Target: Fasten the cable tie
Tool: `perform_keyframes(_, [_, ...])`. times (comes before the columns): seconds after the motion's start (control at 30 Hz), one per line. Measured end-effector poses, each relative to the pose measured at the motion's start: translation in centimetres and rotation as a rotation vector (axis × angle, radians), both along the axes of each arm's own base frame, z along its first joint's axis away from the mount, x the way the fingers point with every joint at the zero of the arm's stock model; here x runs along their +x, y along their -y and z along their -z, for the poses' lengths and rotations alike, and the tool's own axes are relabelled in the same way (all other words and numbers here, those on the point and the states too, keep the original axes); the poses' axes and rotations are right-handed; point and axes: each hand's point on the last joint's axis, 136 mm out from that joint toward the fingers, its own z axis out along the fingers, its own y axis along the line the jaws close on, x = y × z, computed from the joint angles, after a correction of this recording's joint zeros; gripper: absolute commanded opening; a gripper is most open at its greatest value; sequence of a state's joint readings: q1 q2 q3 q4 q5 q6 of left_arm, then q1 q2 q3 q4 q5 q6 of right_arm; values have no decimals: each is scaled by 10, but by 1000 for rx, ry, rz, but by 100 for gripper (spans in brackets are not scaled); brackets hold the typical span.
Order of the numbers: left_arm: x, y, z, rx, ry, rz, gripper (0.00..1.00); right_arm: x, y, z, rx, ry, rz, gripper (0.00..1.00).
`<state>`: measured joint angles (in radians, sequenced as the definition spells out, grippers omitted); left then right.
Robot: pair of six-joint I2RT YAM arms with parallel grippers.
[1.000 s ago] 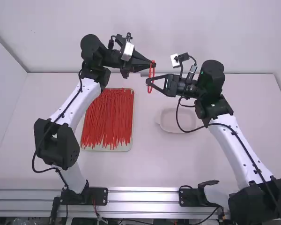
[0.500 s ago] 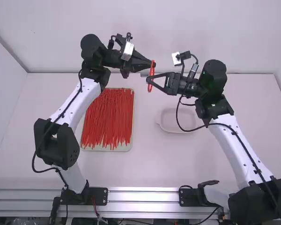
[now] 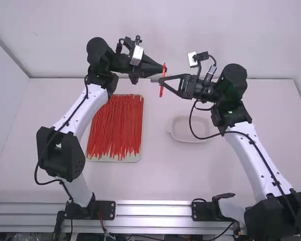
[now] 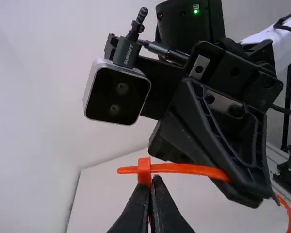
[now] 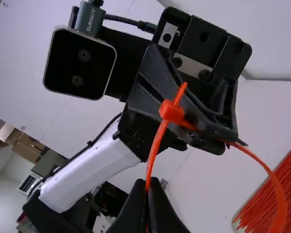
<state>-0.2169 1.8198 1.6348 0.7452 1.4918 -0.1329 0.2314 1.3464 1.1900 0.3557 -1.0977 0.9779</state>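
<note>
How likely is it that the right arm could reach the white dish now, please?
Probably yes: the dish lies open below it, but the right gripper is shut on the cable tie.

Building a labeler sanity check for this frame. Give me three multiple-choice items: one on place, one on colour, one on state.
1. Where does the pile of loose red plastic cable ties lie?
A. on the flat beige rectangular tray, on the left arm's side of the shallow white plastic dish
B. inside that dish
C. scattered over the bare table

2. What colour is the single plastic cable tie held up between the two arms?
A. black
B. red
C. white

3. How is the left hand?
A. wide open
B. shut on nothing
C. shut on the single tie

Answers:
1 A: the high view shows the pile on the tray, apart from the dish.
2 B: it is red in all three views.
3 C: the left wrist view shows the hand pinched shut just under the tie's head.
</note>
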Motion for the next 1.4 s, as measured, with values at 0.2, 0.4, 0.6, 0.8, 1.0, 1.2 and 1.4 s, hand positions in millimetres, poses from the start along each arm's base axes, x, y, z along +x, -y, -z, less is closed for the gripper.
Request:
perform_keyframes(0.2, [-3,0,0,-1,25,12,2,0,1,-5,11,18,2,0])
perform_keyframes(0.4, [-6,3,1,4,21,26,2,1,2,-7,14,27,6,0])
perform_keyframes(0.6, [-6,3,1,4,22,27,2,3,8,-7,13,27,15,0])
perform_keyframes(0.8, [-10,7,0,3,34,42,2,4,9,-7,13,27,20,0])
perform_keyframes(1.0, [-14,12,-3,-7,61,50,2,3,10,-9,13,52,13,0])
perform_keyframes(1.2, [-16,16,-5,-16,70,50,2,4,14,-11,15,67,14,0])
perform_keyframes(1.4, [-18,21,-4,-17,65,58,2,6,22,-11,13,65,19,0])
